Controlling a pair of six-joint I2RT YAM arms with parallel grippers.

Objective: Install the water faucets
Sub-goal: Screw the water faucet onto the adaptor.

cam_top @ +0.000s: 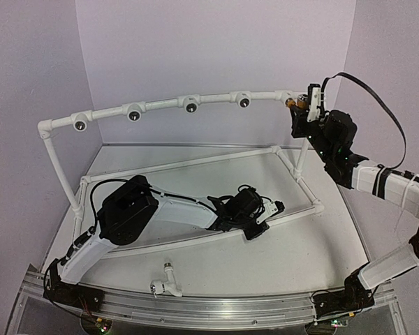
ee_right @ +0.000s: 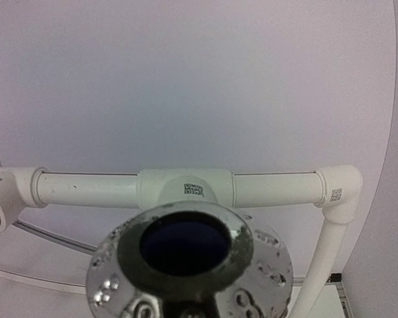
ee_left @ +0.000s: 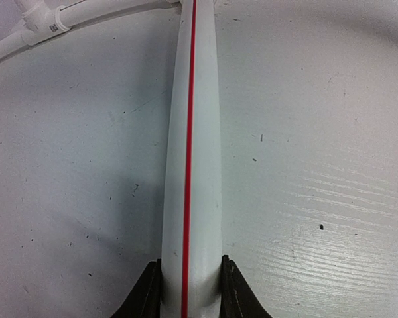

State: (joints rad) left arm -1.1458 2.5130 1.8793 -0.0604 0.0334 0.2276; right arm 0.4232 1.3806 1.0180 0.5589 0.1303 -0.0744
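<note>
A white faucet (cam_top: 166, 285) lies loose on the table near the front edge, between the two arm bases. My right gripper (cam_top: 304, 106) is raised at the right end of the pipe frame's top rail (cam_top: 160, 106), shut on the yellow-orange faucet (cam_top: 293, 103). In the right wrist view that faucet's shiny round end with a dark hole (ee_right: 186, 255) fills the bottom, just in front of a white tee fitting (ee_right: 186, 187); my fingers are hidden behind it. My left gripper (ee_left: 191, 265) (cam_top: 269, 211) lies low on the table, shut on the red-striped bottom pipe (ee_left: 189, 132).
The top rail carries several open round dark sockets (cam_top: 190, 107) facing forward. The frame's base pipes (cam_top: 195, 162) enclose the middle of the table. A corner elbow (ee_right: 338, 189) and upright post (ee_right: 318, 265) stand right of the tee. Purple walls close in behind and beside.
</note>
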